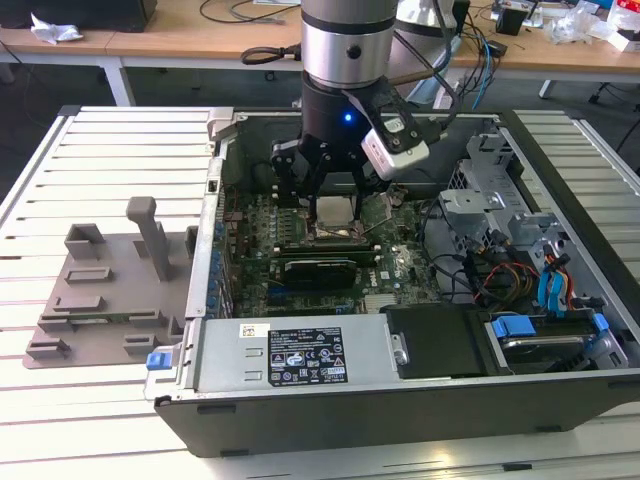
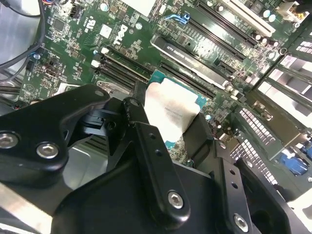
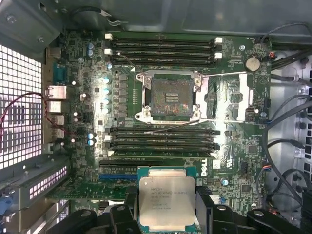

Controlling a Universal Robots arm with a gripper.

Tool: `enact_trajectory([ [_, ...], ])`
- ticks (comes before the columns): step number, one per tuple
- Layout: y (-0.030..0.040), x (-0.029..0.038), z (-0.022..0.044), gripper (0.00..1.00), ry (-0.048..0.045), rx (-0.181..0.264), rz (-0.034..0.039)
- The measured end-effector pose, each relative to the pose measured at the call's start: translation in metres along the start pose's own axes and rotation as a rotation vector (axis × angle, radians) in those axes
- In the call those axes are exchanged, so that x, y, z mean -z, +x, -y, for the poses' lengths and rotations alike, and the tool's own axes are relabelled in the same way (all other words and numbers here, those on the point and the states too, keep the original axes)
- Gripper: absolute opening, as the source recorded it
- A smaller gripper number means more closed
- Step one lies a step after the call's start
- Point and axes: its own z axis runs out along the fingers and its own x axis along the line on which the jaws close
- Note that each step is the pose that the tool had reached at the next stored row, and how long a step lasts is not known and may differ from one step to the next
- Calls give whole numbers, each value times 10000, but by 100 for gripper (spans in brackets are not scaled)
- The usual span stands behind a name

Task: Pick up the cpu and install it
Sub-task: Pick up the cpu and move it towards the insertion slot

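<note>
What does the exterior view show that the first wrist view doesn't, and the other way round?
Extra in the exterior view: the grey tray lying on the slatted table, at the exterior view's left of the computer case, the labelled power supply box, and the arm's silver body.
Extra in the first wrist view: the bare inside of the open socket and a round coin battery.
Both: the gripper shut on the cpu, held above the green motherboard.

The gripper holds the cpu between its fingers just above the motherboard.
</note>
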Motion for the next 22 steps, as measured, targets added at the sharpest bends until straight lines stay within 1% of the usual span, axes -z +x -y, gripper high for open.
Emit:
enact_trajectory([
  [1,-22,-32,-12,55,-1,-1,1],
  [3,-42,-40,-32,55,7,0,0],
  [7,-52,-50,-44,55,9,-1,0],
  [10,-57,-64,-68,55,8,0,0],
  [13,-77,-88,-167,55,9,-1,-1],
  [14,-86,-93,-189,55,8,1,0],
  [16,-102,-100,-225,55,9,0,0],
  [19,-119,-106,-255,55,9,-1,0],
  [22,-142,-119,-303,55,9,-1,0],
])
